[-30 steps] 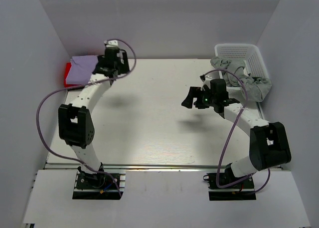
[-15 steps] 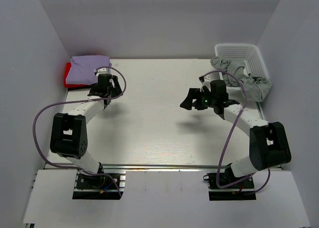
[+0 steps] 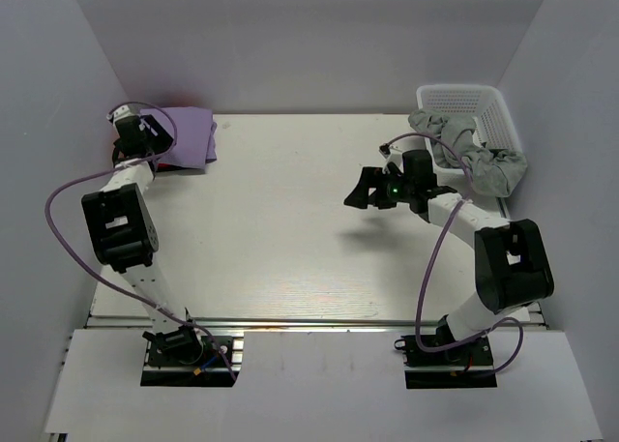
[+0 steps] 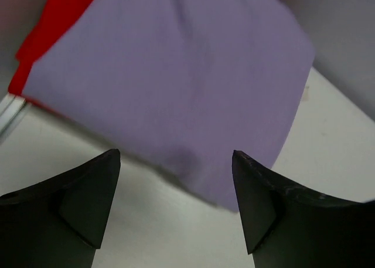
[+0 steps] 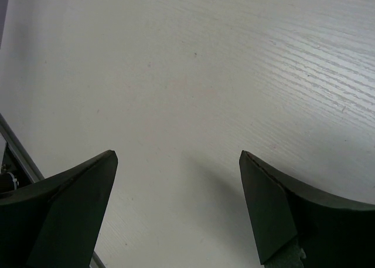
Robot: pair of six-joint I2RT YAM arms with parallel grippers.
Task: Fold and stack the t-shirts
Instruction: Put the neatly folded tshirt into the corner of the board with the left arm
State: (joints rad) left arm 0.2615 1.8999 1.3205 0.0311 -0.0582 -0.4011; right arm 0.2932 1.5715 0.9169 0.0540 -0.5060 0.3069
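At the far left corner of the worktop (image 3: 290, 249), the left gripper (image 4: 174, 158) has its two fingers spread apart, with nothing between them. Directly ahead of the fingertips lies a stack of two t-shirts. One lavender t-shirt (image 4: 176, 74) is folded flat on top. One red t-shirt (image 4: 55, 21) lies beneath it and shows only as a strip along the left edge. In the left wrist view, the near edge of the lavender t-shirt falls between the two fingers. Whether the fingers touch the fabric cannot be determined.

The right gripper (image 3: 358, 191) is also spread apart and empty. It hangs over bare worktop right of centre, well apart from the stack. Beyond it, in the far right corner, stands one white lattice basket (image 3: 464, 99). One grey cloth (image 3: 484, 166) is draped over the basket's near rim.
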